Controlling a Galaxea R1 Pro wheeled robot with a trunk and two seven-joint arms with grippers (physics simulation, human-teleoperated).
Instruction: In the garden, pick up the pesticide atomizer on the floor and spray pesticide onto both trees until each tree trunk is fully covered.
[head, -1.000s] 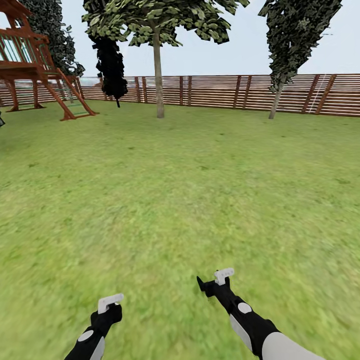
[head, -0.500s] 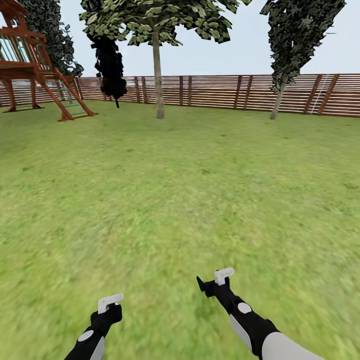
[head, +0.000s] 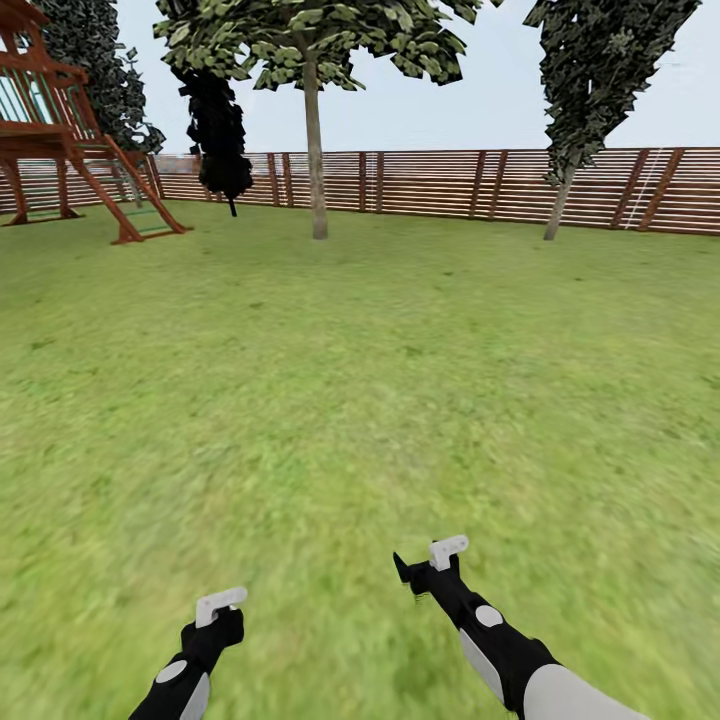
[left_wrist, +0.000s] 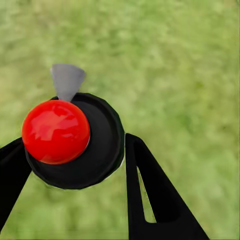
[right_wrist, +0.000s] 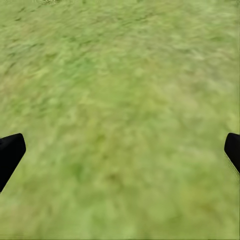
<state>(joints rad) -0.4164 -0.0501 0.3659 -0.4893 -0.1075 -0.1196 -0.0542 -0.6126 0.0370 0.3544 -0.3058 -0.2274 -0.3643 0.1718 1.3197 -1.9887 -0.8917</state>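
Note:
The pesticide atomizer (left_wrist: 102, 150) is a black round body with a red dome and a grey nozzle. It sits between the two black fingers (left_wrist: 147, 190) of my left gripper (head: 220, 603), which is shut on it, low over the lawn. My right gripper (head: 432, 560) hangs open over bare grass, its fingertips (right_wrist: 11, 152) far apart in the right wrist view. Far ahead, near the fence, stands a tree (head: 310, 40) with a straight pale tree trunk (head: 316, 160). A second tree (head: 600, 70) with a slimmer leaning trunk (head: 556, 212) stands at the back right.
A brown slat fence (head: 440, 182) closes the far side of the lawn. A red wooden play tower (head: 60, 130) with a ladder stands at the back left, and a black narrow conifer (head: 218, 130) beside it. Open grass (head: 360, 380) stretches ahead.
The whole view has shifted slightly: the play tower slid left and the right tree slid right, so the camera has moved. Both arms keep the same pose.

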